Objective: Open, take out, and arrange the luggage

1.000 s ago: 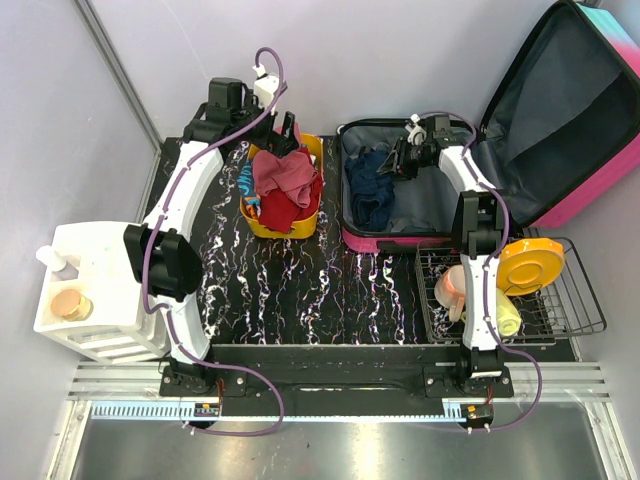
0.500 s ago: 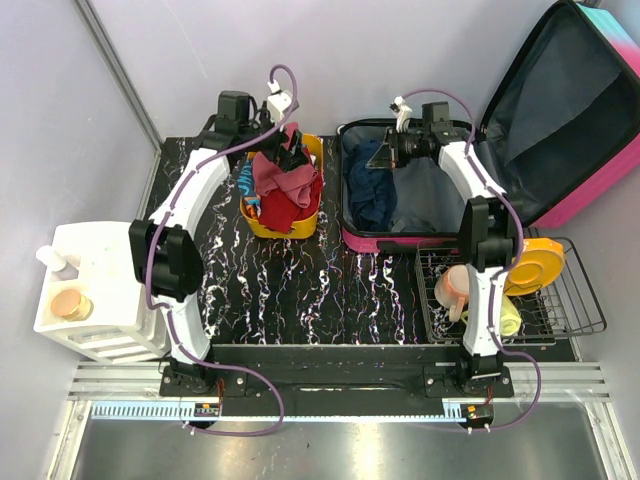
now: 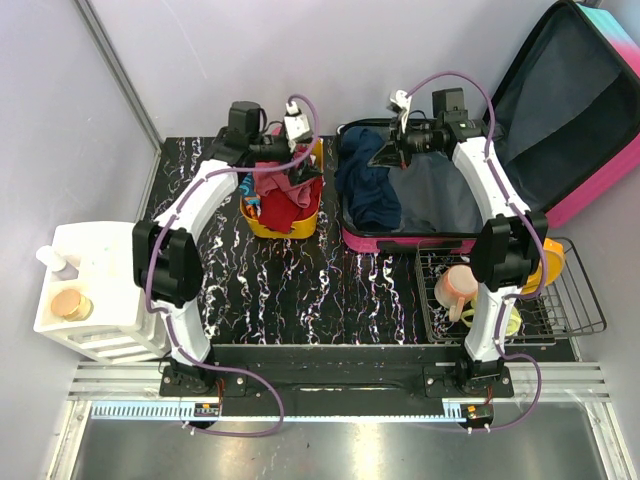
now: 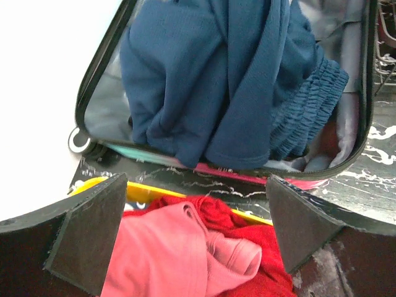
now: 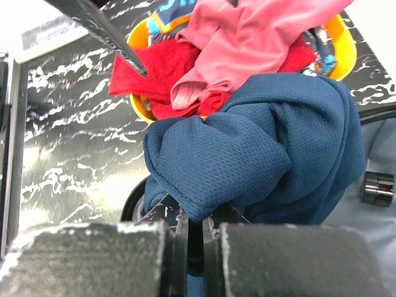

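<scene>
At the far right of the black marbled table [image 3: 300,290], the suitcase [image 3: 440,200] lies open. Its tray sits flat on the tabletop, showing grey lining. Its lid [image 3: 580,110] stands tilted up and away to the right, with a pink outer edge.

A navy blue garment [image 3: 365,190] fills the left part of the tray. The right gripper [image 3: 385,152] is over the far left corner of the suitcase, with its jaws pressed together on a fold of that garment. The right wrist view shows the mesh cloth [image 5: 260,161] bunched up and pinched between the two fingers [image 5: 173,247]. The rest of it hangs down into the tray.

Just left of the suitcase stands a yellow bin [image 3: 262,228] heaped with red cloth [image 3: 285,205] and pink cloth [image 4: 167,253]. The left gripper [image 3: 290,160] hangs over the far side of the bin with its jaws wide apart and nothing between them. In the left wrist view, its two dark pads [image 4: 90,235] frame the pink and red pile, with the blue garment [image 4: 216,80] and the suitcase rim beyond.

Near the right arm's base, a wire rack [image 3: 580,310] holds a pink cup [image 3: 452,288] and a yellow plate [image 3: 550,262]. A white shelf unit [image 3: 100,270] stands at the left edge of the table.
</scene>
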Available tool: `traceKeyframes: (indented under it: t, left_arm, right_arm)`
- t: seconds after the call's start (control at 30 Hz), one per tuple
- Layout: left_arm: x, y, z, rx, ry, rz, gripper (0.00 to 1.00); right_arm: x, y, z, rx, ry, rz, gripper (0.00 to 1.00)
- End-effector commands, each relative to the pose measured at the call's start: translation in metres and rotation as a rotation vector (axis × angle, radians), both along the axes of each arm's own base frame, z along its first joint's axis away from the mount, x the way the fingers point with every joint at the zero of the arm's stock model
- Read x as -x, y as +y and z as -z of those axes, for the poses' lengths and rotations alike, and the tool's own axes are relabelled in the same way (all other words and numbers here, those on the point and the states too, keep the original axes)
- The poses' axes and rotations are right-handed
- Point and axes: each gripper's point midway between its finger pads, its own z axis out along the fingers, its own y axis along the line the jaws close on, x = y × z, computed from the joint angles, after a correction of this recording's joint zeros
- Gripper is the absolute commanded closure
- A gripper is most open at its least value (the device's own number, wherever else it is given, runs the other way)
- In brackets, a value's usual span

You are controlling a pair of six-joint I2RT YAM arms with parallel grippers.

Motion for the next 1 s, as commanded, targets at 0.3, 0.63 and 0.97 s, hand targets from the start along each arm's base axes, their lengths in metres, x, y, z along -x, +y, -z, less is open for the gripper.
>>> traceKeyframes:
  t: [0.3, 0.63, 0.97]
  left_arm:
    - [0.032, -0.092, -0.027, 0.076, -0.286, 0.285, 0.01]
    - [0.062, -0.109, -0.022, 0.116, -0.191, 0.407, 0.43]
    - [0.092, -0.071, -0.125, 0.206, -0.163, 0.292, 1.0]
  right_arm:
    - [0.088, 0.013, -0.037, 0.096, -0.382, -0.327, 1.0]
    - [0.088, 0.014, -0.058, 0.092, -0.512, -0.293, 1.0]
    - [0.069, 0.015, -0.098, 0.021, -0.611, -0.096, 0.7]
